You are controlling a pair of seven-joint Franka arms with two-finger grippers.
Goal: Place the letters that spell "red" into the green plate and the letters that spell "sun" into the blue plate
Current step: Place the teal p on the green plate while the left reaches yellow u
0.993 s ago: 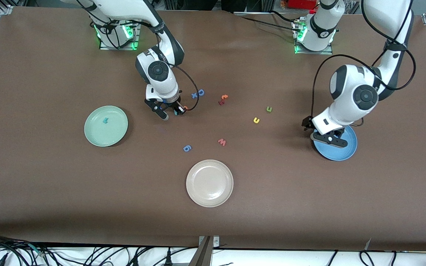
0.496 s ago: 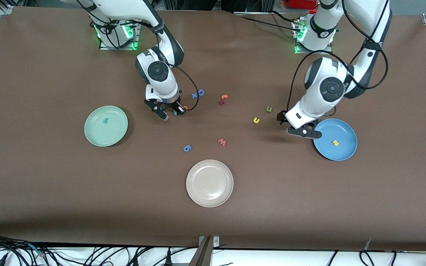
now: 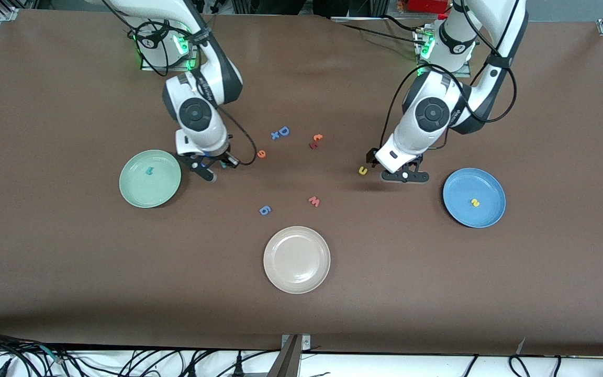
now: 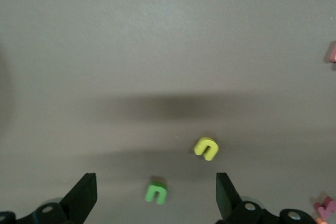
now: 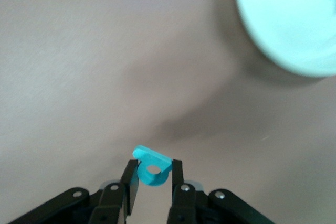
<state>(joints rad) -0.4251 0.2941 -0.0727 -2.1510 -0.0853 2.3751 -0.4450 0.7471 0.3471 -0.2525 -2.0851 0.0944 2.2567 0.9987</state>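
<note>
The green plate (image 3: 149,191) (image 5: 273,35) holds the teal "r" (image 3: 149,170). My right gripper (image 3: 216,167) (image 5: 154,165) hangs over the table beside that plate, shut on the teal "d" (image 5: 149,156). The orange "e" (image 3: 261,154) lies on the table toward the middle. The blue plate (image 3: 482,214) holds the yellow "s" (image 3: 475,202). My left gripper (image 3: 388,167) (image 4: 155,181) is open above the green "n" (image 4: 156,192), which the arm hides in the front view. The yellow "u" (image 3: 363,170) (image 4: 206,148) lies just beside it.
A beige plate (image 3: 296,283) sits nearest the front camera. Loose letters lie mid-table: a blue "D" (image 3: 283,131) with a blue "x" (image 3: 275,135), a red and orange pair (image 3: 315,140), a red "w" (image 3: 314,201) and a blue "6" (image 3: 265,210).
The left arm swung off the blue plate, leaving the yellow "s" showing in it, to above the "n" and "u". The right gripper carried the teal "d" from beside the orange "e" toward the green plate.
</note>
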